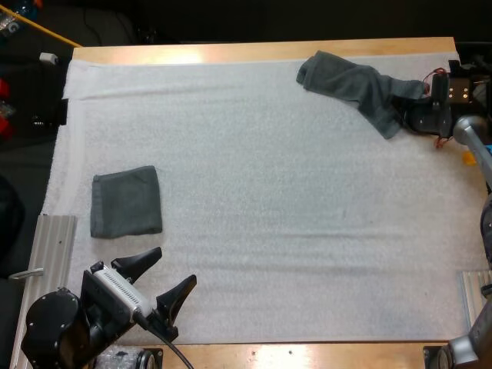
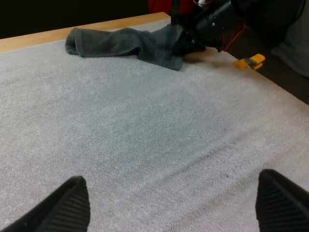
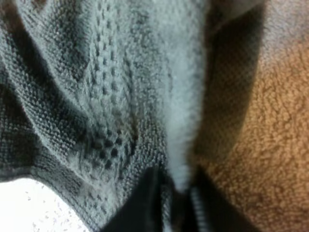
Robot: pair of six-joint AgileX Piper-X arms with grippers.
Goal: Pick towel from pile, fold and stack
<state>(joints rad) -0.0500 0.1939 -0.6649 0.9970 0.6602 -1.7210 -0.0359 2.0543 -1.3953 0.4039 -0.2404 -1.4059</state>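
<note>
The folded towel (image 1: 126, 201) sat on the left of the white mat (image 1: 269, 231), with my left gripper (image 1: 175, 267) just beside it, fingers spread wide and holding nothing. Far right by the back edge, my right gripper (image 1: 411, 108) was pinched on one end of the crumpled towel (image 1: 350, 83).

We are observing coarse, matt knitted cloth on the crumpled towel (image 1: 357, 84), a fuzzy white nap on the mat (image 1: 292, 231), and smooth, faintly glossy wood on the bench (image 1: 254, 52).
</note>
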